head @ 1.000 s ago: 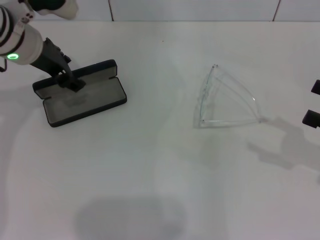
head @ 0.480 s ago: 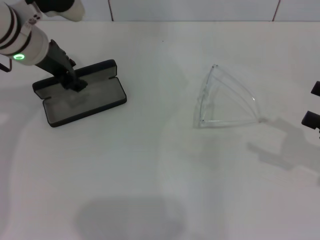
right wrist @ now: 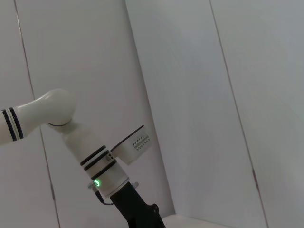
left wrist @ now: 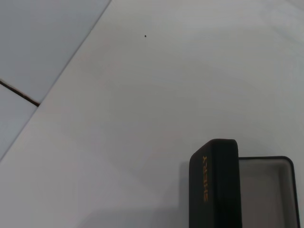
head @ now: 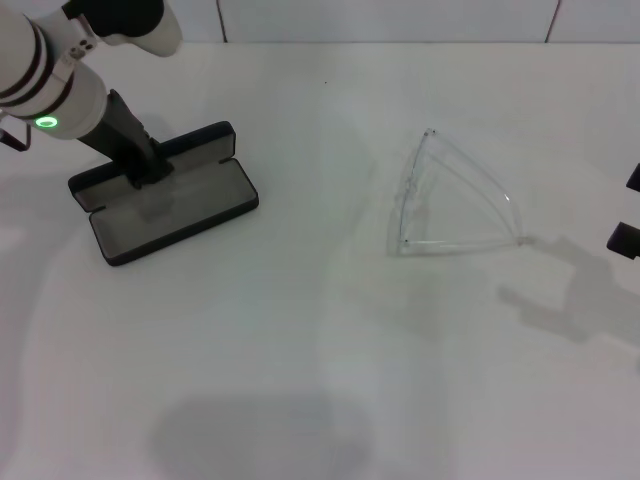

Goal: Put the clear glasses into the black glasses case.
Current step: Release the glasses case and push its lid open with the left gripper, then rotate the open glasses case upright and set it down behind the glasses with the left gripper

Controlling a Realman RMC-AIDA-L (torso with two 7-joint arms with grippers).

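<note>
One black glasses case (head: 165, 207) lies open at the table's (head: 300, 330) left, the left gripper (head: 150, 172) down at its lid; its grasp cannot be told. The clear glasses (head: 450, 205) lie well right. The right gripper (head: 628, 210) sits at the right edge, open and empty.

From my left wrist camera I can read one bit of text: small orange capital letters running along the outer edge of the black glasses case (left wrist: 214, 183), which look like "SHERY", though I cannot be sure of every letter. I find no other readable text, numbers or signs in any view.
</note>
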